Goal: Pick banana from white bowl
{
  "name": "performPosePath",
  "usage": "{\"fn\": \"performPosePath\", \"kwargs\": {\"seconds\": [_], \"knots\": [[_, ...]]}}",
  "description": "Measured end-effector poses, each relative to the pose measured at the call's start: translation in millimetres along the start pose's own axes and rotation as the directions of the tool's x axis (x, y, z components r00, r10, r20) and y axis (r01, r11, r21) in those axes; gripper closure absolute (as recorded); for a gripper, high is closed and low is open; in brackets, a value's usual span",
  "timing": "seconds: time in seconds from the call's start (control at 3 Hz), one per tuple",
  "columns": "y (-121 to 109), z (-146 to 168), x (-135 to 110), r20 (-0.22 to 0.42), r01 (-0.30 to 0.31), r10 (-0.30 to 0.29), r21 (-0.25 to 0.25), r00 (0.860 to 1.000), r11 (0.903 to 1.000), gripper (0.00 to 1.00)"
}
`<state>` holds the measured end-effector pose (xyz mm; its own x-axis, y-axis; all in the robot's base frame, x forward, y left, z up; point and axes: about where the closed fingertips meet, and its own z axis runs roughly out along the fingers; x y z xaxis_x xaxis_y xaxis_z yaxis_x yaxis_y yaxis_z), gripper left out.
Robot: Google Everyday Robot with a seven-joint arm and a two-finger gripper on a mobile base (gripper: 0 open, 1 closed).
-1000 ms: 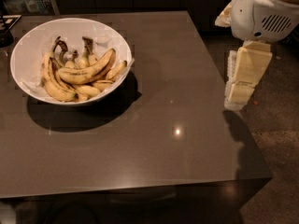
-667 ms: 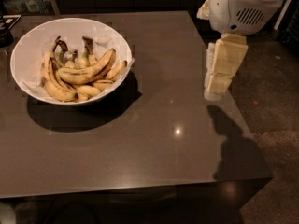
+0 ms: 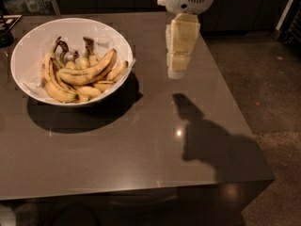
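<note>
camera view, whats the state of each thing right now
banana, lying atop the other bananas in the white bowl, not gripped
white bowl, upright on the table, holding bananas
gripper, hangs above the table right of the bowl, empty

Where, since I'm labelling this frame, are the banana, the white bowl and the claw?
banana (image 3: pixel 89 72): camera view, mid-length of its streaked side.
white bowl (image 3: pixel 33 44): camera view, bare inner wall, left.
claw (image 3: pixel 178 68): camera view, its tip, above the table (image 3: pixel 117 164) right of the bowl.
</note>
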<state>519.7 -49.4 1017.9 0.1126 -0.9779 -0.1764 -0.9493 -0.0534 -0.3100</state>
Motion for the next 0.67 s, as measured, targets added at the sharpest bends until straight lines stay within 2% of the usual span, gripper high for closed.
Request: {"fn": "performPosePath", "kwargs": {"seconds": [0.33,0.67], "knots": [[-4,-4,-6,0.013,0.004,-0.005,0.023,1.000,0.9997,0.00],[-18,8,-26,0.027,0.030,-0.031,0.041,0.999,0.9987,0.00]]}}
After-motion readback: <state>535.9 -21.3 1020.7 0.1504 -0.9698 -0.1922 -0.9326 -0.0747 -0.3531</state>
